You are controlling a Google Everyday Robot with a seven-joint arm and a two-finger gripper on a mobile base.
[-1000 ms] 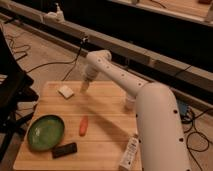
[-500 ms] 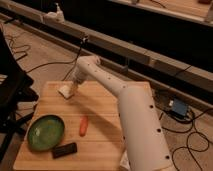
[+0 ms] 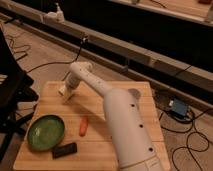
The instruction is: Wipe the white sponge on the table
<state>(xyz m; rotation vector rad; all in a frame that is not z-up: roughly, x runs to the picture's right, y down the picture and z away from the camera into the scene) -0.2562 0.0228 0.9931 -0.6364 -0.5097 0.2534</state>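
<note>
The white sponge [image 3: 62, 91] lies near the far left corner of the light-wood table [image 3: 130, 107]. Only a pale edge of it shows, because my gripper [image 3: 68, 93] has come down right at it. The white arm reaches from the near right across the table to that corner. The gripper stands open at the sponge; I cannot tell whether it touches it.
A green plate [image 3: 46, 132] sits at the near left, with a black block [image 3: 65, 149] in front of it and an orange carrot [image 3: 83, 126] to its right. A dark chair [image 3: 12, 87] stands left of the table. Cables and a blue box [image 3: 177, 107] lie on the floor.
The gripper has swung left from the table's back middle to the sponge's corner and lowered onto it. The view has stayed the same as the arm stretched out.
</note>
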